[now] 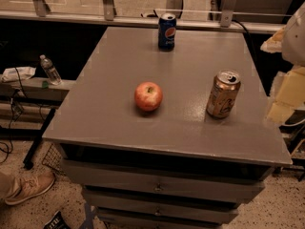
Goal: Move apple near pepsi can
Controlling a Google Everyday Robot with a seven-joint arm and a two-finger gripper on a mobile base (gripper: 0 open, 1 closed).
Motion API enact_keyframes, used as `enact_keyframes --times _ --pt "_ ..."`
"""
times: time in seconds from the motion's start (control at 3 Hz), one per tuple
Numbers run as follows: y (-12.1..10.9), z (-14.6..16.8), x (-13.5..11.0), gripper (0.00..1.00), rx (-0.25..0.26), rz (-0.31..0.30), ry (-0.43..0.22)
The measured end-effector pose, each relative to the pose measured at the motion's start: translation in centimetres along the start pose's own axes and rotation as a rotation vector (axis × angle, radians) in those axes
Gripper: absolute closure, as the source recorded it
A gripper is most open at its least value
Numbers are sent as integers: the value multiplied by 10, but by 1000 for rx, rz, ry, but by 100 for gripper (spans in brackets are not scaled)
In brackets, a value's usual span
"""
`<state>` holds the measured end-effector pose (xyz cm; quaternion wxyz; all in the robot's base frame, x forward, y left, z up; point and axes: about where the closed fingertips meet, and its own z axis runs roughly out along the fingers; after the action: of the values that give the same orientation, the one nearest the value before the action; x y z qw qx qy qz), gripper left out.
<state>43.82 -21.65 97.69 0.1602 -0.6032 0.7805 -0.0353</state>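
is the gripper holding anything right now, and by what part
Nothing is seen held: the gripper is open at the right edge of the view, and the apple sits free on the table.

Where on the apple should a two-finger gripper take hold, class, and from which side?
Probably across its widest middle, coming from above: the apple sits stem dimple upward, with both flanks free. The gripper is in view at the right edge.

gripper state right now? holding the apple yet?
Gripper: in view at the right edge, open and empty.
The apple sits free on the table, well short of the pepsi can.
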Motion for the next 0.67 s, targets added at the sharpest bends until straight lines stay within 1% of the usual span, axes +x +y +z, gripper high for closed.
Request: enact_keyframes --times 0.33,0.67 --pt "0 0 0 0 0 0 0" --pt "-9 -3 -21 0 32 8 -54"
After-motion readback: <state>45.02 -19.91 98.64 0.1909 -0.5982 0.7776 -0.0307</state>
